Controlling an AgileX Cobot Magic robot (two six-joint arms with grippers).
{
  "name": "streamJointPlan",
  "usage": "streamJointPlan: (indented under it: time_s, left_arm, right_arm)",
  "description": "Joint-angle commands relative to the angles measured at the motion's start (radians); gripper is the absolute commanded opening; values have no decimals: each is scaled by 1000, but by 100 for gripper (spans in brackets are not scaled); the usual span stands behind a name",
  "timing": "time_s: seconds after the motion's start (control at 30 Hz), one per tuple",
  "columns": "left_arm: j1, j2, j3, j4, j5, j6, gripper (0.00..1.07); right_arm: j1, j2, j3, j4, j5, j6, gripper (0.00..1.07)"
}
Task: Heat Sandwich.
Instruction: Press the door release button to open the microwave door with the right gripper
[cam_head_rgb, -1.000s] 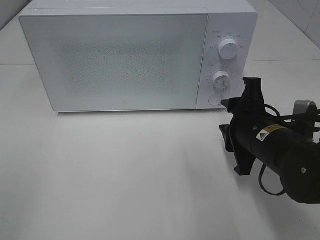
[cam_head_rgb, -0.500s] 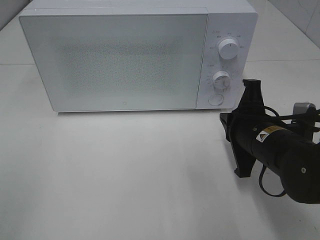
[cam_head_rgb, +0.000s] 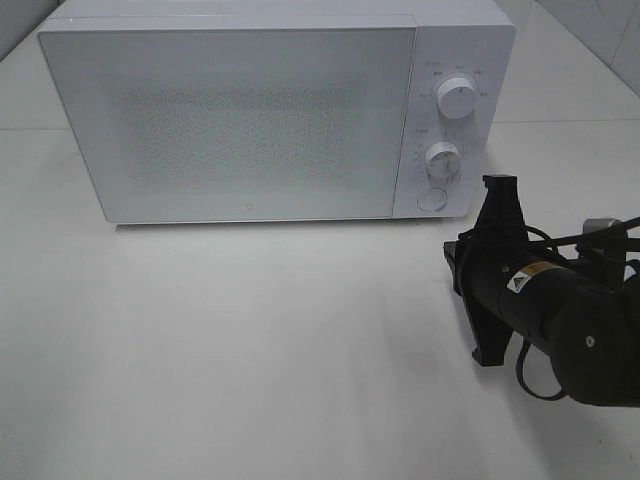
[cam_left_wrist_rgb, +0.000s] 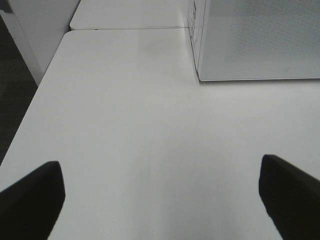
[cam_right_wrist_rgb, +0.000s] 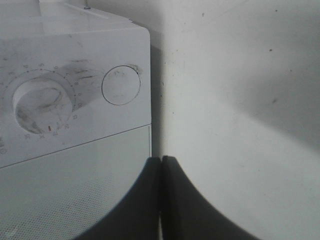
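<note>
The white microwave (cam_head_rgb: 250, 120) stands at the back of the table with its door closed; the sandwich is hidden. My right gripper (cam_head_rgb: 455, 262) is shut on nothing, a short way in front of the microwave's lower right corner. The right wrist view has its fingertips (cam_right_wrist_rgb: 161, 160) pressed together, pointing at the round button (cam_right_wrist_rgb: 120, 85) under the lower dial (cam_right_wrist_rgb: 42, 102), clear of both. My left gripper (cam_left_wrist_rgb: 160, 200) is open and empty over bare table, left of the microwave (cam_left_wrist_rgb: 260, 40); it is out of the high view.
Two dials (cam_head_rgb: 458, 98) and a round button (cam_head_rgb: 432, 198) sit on the microwave's right panel. The table's left edge (cam_left_wrist_rgb: 35, 100) drops to dark floor. White tabletop (cam_head_rgb: 250, 340) spreads in front of the microwave.
My right gripper has drawn back from the round button toward the table's front. The microwave door stays closed and the left gripper has not moved.
</note>
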Motion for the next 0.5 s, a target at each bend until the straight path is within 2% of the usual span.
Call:
streamJointPlan:
  time_s: [0.03, 0.5]
  left_arm:
    - [0, -25, 3, -6, -8, 0, 100]
    - [0, -25, 3, -6, -8, 0, 100]
  right_arm:
    - [-23, 10, -33, -41, 1, 4, 0]
    - [-131, 79, -151, -138, 62, -4, 0]
